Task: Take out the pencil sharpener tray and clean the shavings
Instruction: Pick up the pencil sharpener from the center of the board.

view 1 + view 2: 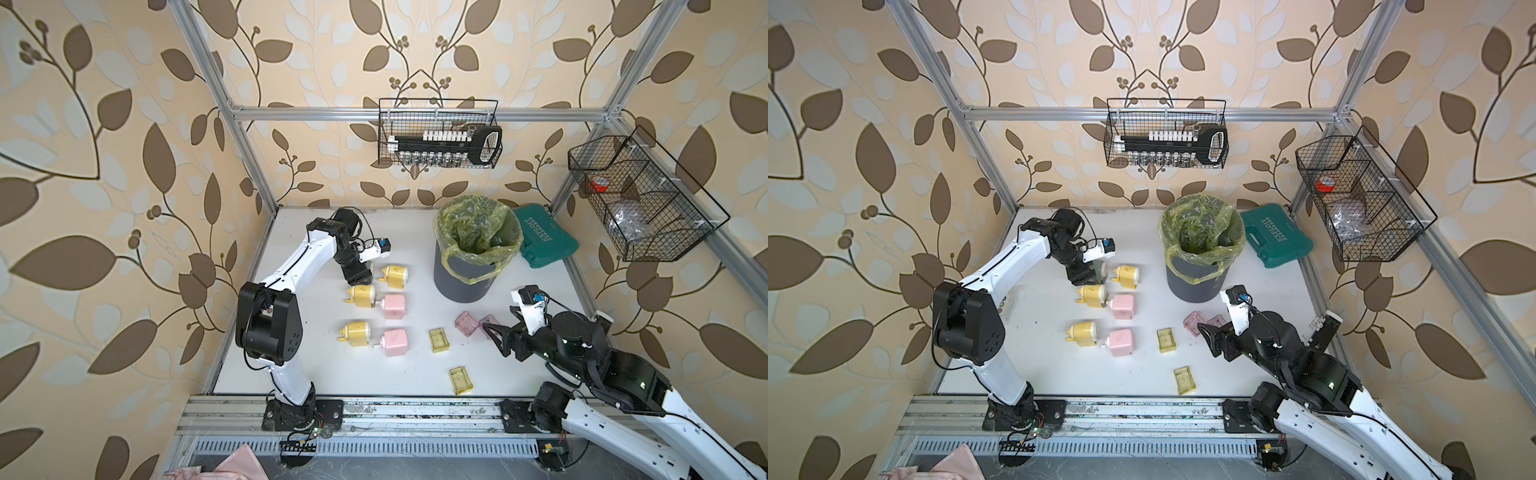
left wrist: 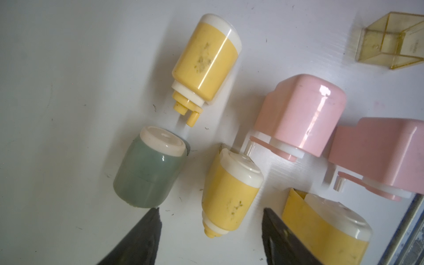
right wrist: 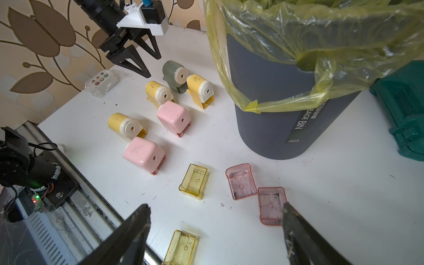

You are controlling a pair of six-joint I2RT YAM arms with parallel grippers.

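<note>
**Step in hand (judged):** selecting the next sharpener for tray removal.

The left gripper [image 3: 152, 66] is hovering above the far left of the white table [image 3: 321, 195], its jaws standing apart and gripping nothing. In the left wrist view its fingers are framing the crank end of a yellow barrel-shaped plastic sharpener [image 2: 229, 199]. The green barrel-shaped plastic sharpener [image 3: 173, 73] is lying just beside one finger. Which of the two is the target cannot be told.

The right gripper [image 3: 216, 205] is hovering at the right, released and empty, with one finger just beside the right pink translucent tray [image 3: 271, 204].

**Tray locations:**
- The left pink translucent tray [image 3: 241, 181] is lying beside the right one.
- One yellow translucent tray [image 3: 193, 183] is lying further left.
- Another yellow translucent tray [image 3: 181, 247] is lying nearer.
- All four are sitting open side up on the table, between the sharpeners and the right arm, on the near side of the dark grey bin [image 3: 275, 103].

The shavings [image 3: 274, 197] are showing as dark specks inside the right pink tray.

**Next move (judged):** the left gripper needs to descend and clamp the chosen body squarely. The right gripper needs to cross over and draw the tray out by its exposed lip.
</note>
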